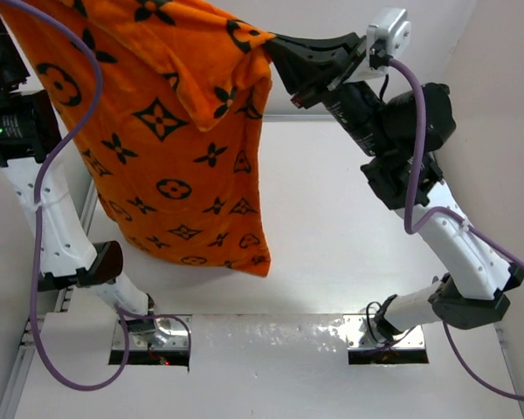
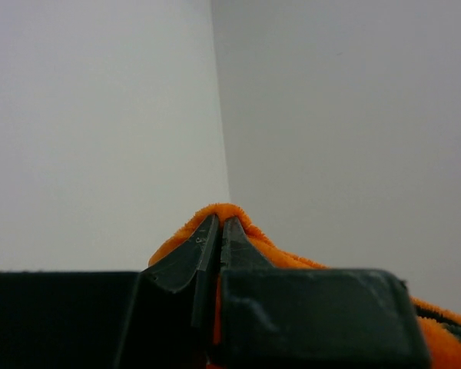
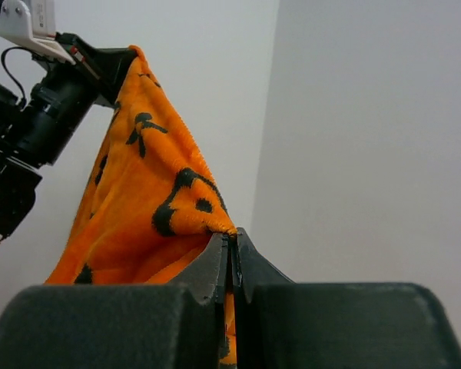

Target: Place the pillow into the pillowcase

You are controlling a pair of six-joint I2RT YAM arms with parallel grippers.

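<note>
The orange pillowcase (image 1: 170, 131) with dark brown motifs hangs in the air above the table, stretched between both grippers. My right gripper (image 1: 272, 54) is shut on its upper right corner; in the right wrist view the fingertips (image 3: 232, 234) pinch the fleecy edge (image 3: 138, 215). My left gripper (image 2: 220, 223) is shut on the other upper corner, with orange fabric (image 2: 238, 213) wrapped over its tips. The right wrist view also shows that left gripper (image 3: 123, 61) holding the far corner up. The pillow is out of view; whether it is inside the case I cannot tell.
The white table (image 1: 349, 227) lies below the hanging cloth. White walls meet in a corner (image 2: 219, 115) behind it. Both arm bases stand on metal plates (image 1: 389, 345) at the near edge, with purple cables (image 1: 44, 175) looping beside the arms.
</note>
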